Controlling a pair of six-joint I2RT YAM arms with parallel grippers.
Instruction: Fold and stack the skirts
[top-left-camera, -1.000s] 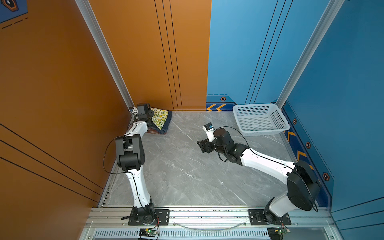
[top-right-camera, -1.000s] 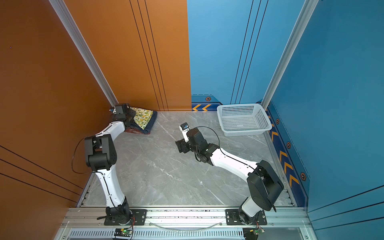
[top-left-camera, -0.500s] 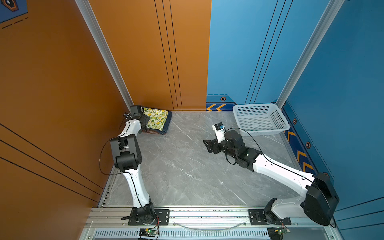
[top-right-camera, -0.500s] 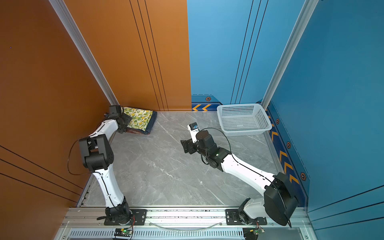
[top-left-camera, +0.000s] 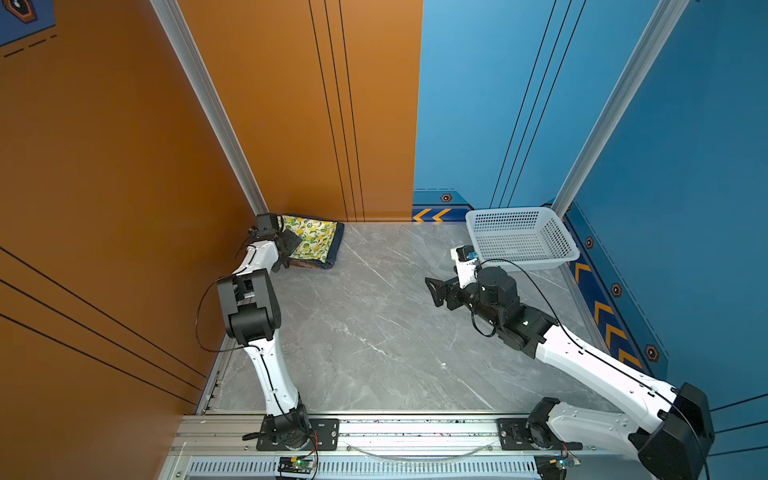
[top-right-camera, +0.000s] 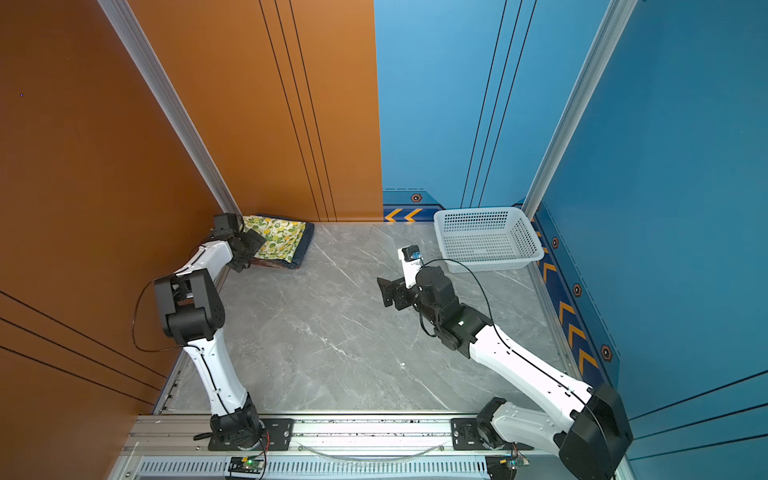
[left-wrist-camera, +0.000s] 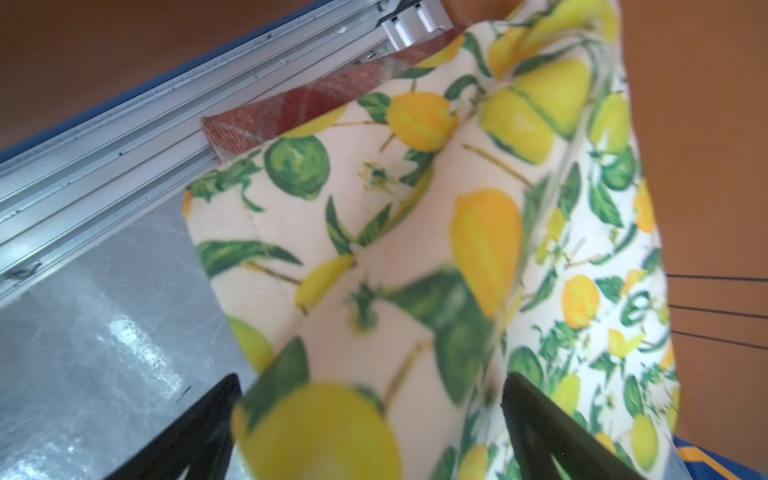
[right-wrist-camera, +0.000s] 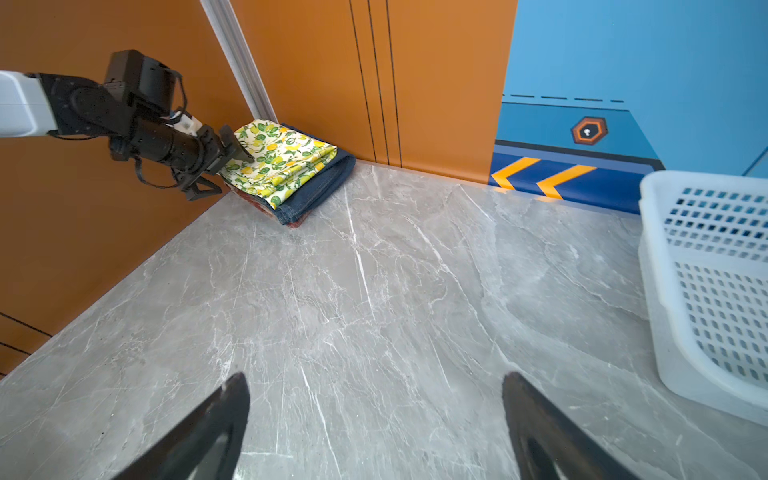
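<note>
Right wrist view: left end effector just spreads off the lemon skirt, right end effector spread too, stack looks done.

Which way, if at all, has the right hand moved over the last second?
Yes. In a top view the right hand has pulled back toward the white perforated basket, away from the stacked skirts.

Skirts x3, at left gripper tips: lemon skirt x1, denim skirt x1, plaid skirt x1. Basket x1, nr right gripper. Grippers x2.
</note>
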